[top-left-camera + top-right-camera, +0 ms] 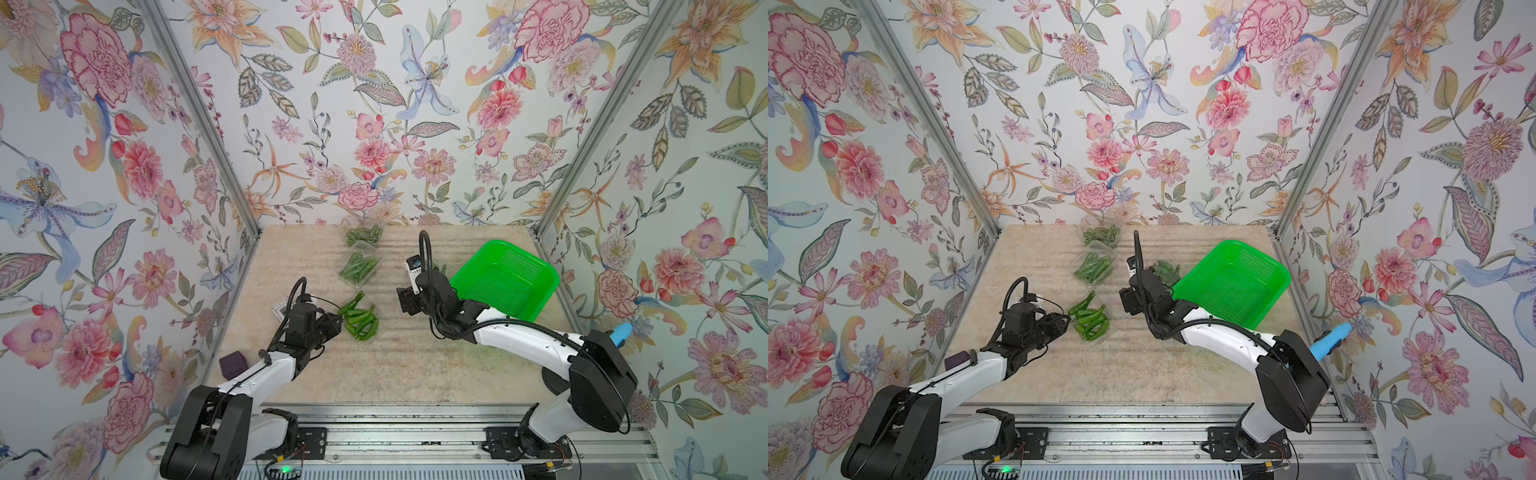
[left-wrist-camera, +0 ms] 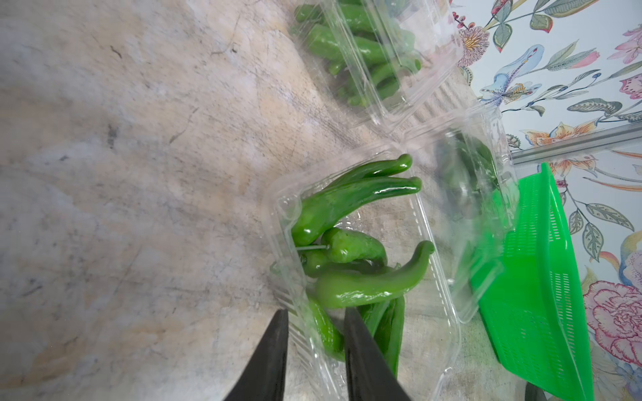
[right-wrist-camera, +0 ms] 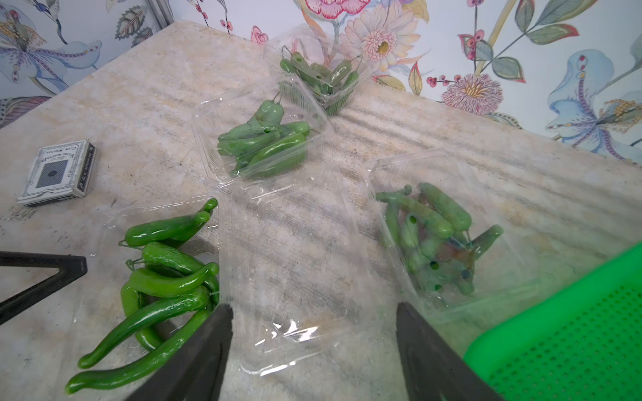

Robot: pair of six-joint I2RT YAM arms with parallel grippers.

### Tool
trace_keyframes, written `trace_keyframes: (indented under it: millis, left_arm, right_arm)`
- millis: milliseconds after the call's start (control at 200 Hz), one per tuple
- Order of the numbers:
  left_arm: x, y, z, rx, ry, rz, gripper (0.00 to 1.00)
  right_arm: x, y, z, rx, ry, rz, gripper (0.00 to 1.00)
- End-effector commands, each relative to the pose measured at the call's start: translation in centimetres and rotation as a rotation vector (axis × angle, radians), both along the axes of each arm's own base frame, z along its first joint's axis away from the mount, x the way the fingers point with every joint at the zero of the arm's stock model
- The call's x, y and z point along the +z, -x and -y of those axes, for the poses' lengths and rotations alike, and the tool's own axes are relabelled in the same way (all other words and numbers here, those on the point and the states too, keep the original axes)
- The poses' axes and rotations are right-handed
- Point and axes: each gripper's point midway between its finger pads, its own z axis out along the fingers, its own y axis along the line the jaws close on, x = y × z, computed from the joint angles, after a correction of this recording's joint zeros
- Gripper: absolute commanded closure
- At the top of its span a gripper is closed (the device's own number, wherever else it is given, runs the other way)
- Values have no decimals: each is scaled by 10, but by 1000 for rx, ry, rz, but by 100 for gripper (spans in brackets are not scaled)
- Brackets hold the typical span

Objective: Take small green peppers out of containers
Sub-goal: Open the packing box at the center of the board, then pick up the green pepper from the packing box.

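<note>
You have no readable text; print on the small box [image 3: 57,173] beside the left claw [image 2: 316,312] blurs.

Glossy peppers [image 3: 166,277], clear plastic containers [image 3: 295,270]

Peppers [image 1: 359,318] in containers [image 1: 358,266] at ctr, basket [image 1: 505,278] R, card box [image 3: 57,173] L

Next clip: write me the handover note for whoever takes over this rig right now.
Left tool: open, straddling the rim of the near container, clamping nothing.
Right tool: open and empty, above that container's folded-open lid.
Peppers lie inside the near container; middle container, far container and basket-side container look closed and full.
Done: one lid opened.
Left: lift out every pepper; open the other three.
</note>
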Motion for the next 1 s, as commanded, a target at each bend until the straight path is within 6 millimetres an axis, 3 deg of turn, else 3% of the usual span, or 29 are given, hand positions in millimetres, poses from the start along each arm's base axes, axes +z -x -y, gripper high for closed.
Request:
trace_keyframes:
  millis: [0, 115, 230, 470, 560, 706, 996]
  left_arm:
    - [3, 2, -12, 41, -33, 7, 65]
    - [10, 5, -17, 58, -42, 25, 64]
    - [18, 8, -21, 75, -46, 55, 64]
    - [29, 10, -25, 90, -45, 114, 62]
    - [29, 11, -26, 91, -48, 117, 62]
    - [25, 11, -24, 81, -43, 111, 62]
    - [23, 8, -22, 70, -33, 115, 61]
  right_arm:
    - [-5, 17, -5, 50, -34, -98, 27]
    - [-6, 33, -33, 140, -132, -259, 32]
    - [-7, 45, -63, 212, -220, -375, 44]
    - [-30, 41, -100, 209, -318, -537, 59]
    - [-48, 38, -107, 178, -342, -591, 65]
    - [-73, 31, -111, 110, -394, -648, 67]
    - [-95, 22, -121, 38, -476, -709, 62]
